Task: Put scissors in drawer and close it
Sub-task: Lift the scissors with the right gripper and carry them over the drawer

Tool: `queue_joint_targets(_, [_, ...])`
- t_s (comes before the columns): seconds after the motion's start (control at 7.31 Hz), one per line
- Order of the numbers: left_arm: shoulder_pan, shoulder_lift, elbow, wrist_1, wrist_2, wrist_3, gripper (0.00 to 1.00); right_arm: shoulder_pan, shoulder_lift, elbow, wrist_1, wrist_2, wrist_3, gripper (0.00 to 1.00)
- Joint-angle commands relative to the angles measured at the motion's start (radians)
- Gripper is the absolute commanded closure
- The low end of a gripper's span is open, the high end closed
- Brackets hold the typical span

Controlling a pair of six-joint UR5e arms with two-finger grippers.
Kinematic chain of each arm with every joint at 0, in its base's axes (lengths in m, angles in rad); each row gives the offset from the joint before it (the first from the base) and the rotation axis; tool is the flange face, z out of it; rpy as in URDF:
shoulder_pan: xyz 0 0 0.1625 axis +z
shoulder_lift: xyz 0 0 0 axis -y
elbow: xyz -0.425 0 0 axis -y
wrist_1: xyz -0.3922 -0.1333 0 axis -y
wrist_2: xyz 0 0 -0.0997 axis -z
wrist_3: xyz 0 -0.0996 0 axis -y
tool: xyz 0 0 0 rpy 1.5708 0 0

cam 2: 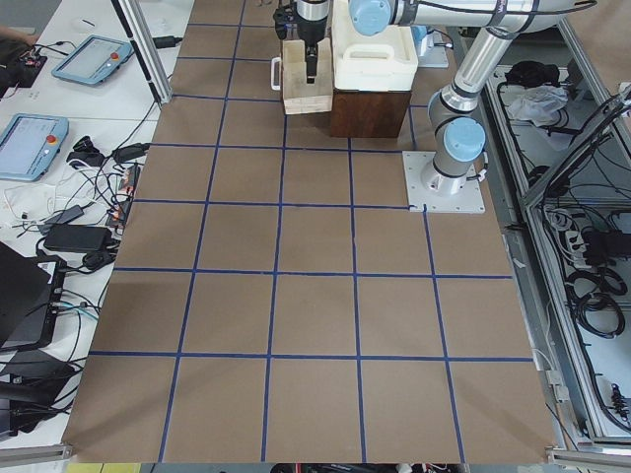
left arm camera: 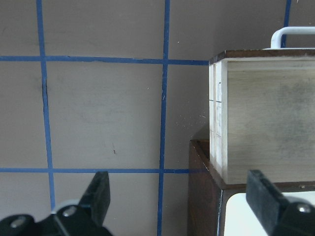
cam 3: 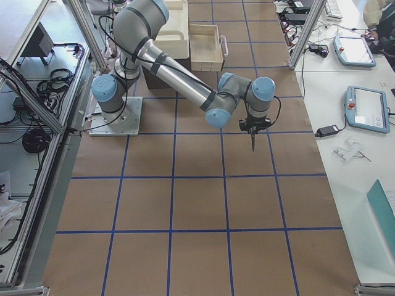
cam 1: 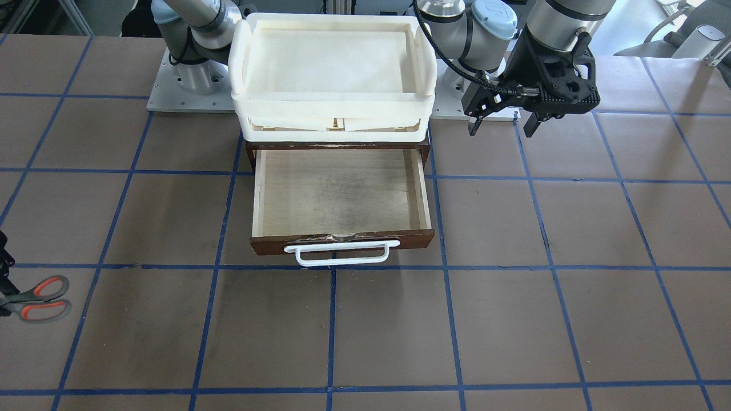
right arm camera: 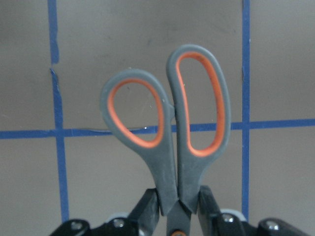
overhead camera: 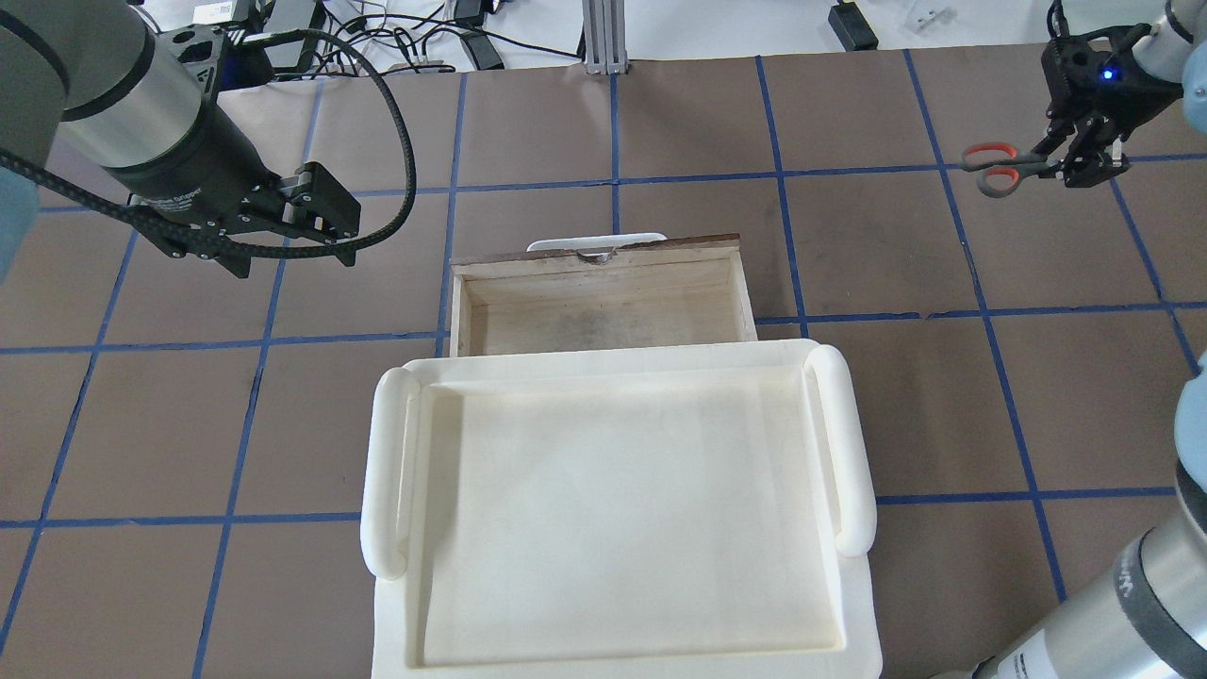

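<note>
**Status.** Early stage. The drawer [cam 1: 274, 244] stands open and the scissors [right arm camera: 170, 152] are in the grip of the right arm. Carrying them to the drawer, releasing them and closing it are judged still to do.

**Near edge of the desk [cam 1: 514, 319], between the arm bases.** A white tray [overhead camera: 842, 443] sits on top of the brown cabinet [cam 2: 370, 113]. The tray holds nothing.

**Beyond the tray.** The drawer projects from the cabinet toward the far edge, with its white bar handle [cam 1: 342, 261] outermost. Its plywood floor is bare, with no item inside.

**Level with the drawer, on its left side.** The left jaws are spread wide and hold nothing. They hang over the desk, apart from the drawer wall.

**Toward the far edge, to the right.** The right jaws are clamped on the scissors at the base of the handles, by the pivot, well apart from the drawer. The blades are together. The grey, orange-lined loops point away from the jaws. The scissors appear to be clear of the desk surface.
</note>
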State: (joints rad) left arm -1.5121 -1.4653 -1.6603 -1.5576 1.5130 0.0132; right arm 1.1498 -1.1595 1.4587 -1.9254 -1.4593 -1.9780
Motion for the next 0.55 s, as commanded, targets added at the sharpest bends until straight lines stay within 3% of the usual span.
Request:
queue_joint_targets(0.0, [0.007,-0.026,0.005,0.013,0.004,0.001,0.00,0.088,-0.133,0.002,0.158,0.002,0.100,0.88])
queue_joint_targets(0.41, [0.007,-0.044,-0.010,0.033,0.029,0.019,0.00,0.252,-0.259,0.022,0.281,0.001,0.258,0.88])
